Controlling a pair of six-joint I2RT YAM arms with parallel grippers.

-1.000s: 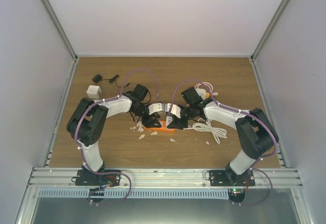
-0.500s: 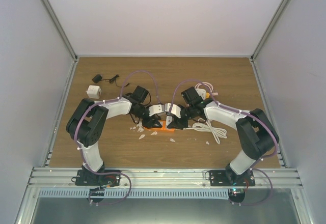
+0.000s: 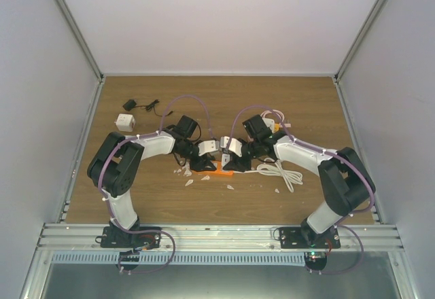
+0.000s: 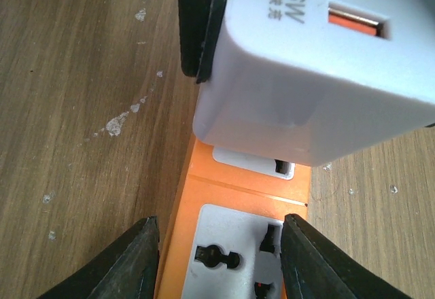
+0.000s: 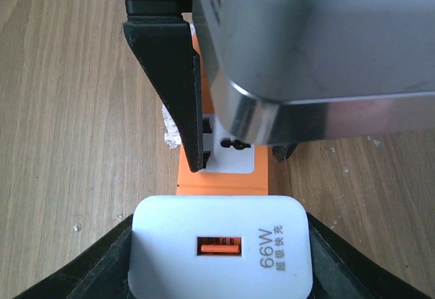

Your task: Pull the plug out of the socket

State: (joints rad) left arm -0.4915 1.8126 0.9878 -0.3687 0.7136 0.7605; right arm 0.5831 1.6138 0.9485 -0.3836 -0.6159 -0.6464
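An orange socket strip [image 4: 217, 190] lies flat on the wooden table, also seen in the top view [image 3: 216, 172]. A white 66W plug [image 5: 221, 251] stands on the strip's far socket face [image 4: 319, 88]; its prongs are hidden. My right gripper [image 5: 221, 261] is shut on the plug, a black finger on each side. My left gripper [image 4: 221, 251] straddles the strip just in front of the plug, its fingers [image 4: 136, 258] against the strip's two long sides over a free socket face. In the top view both grippers meet mid-table, left [image 3: 204, 165] and right [image 3: 234, 165].
A coiled white cable [image 3: 280, 172] lies right of the strip. White chips [image 3: 185, 172] are scattered to its left. A white cube adapter [image 3: 125, 121] and a black adapter with cord [image 3: 130, 104] sit at the back left. Grey walls enclose the table.
My left gripper's jaws have narrowed onto the sides of the strip. The right gripper keeps its hold on the plug; both arms have barely shifted.
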